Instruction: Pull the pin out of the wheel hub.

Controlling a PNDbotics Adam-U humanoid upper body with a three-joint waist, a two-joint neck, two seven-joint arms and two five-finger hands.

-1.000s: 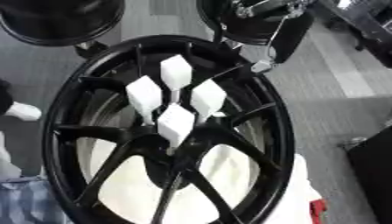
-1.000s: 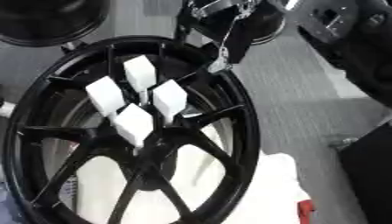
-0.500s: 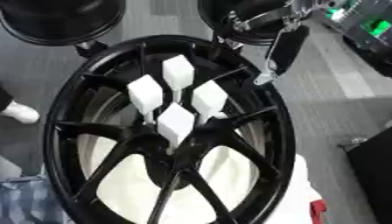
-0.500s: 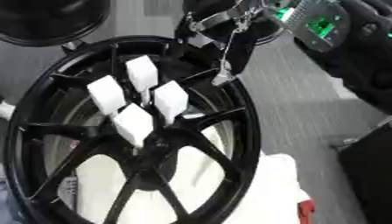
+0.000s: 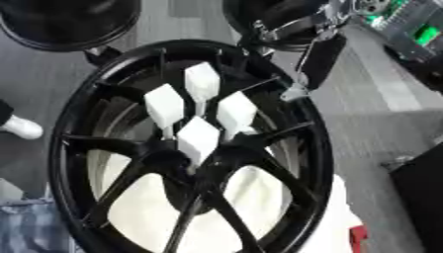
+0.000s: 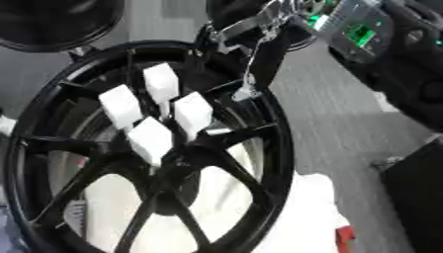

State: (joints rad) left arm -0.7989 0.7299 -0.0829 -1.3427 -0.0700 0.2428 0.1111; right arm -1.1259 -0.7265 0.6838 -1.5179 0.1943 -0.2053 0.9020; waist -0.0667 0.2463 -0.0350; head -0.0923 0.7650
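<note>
Left eye view showed the black wheel hub (image 5: 78,163) lying across the frame, its spokes meeting near the middle, and four white pins (image 5: 198,140) stood upright in a tight cluster just beyond the centre. None looked lifted; all four seemed seated in the hub, so by my reckoning the pull had not begun and the whole extraction was left to do. Further right, over the far right part of the rim, the right hand (image 5: 318,59) hung from the upper corner, dark, with silver linkage above it. It was apart from the pins, touching none of them. Whether its fingers were spread or curled I could not tell, since they merged into one dark shape. The left hand showed in neither view.

Around the work, another dark round wheel (image 5: 69,22) lay at the far left, and a white shoe (image 5: 22,127) showed at the left edge. White padding (image 5: 152,210) lay under the spokes near the front. At the upper right was my own right arm with green lights (image 6: 359,32). The pins stood so closely that singling one out could be awkward
</note>
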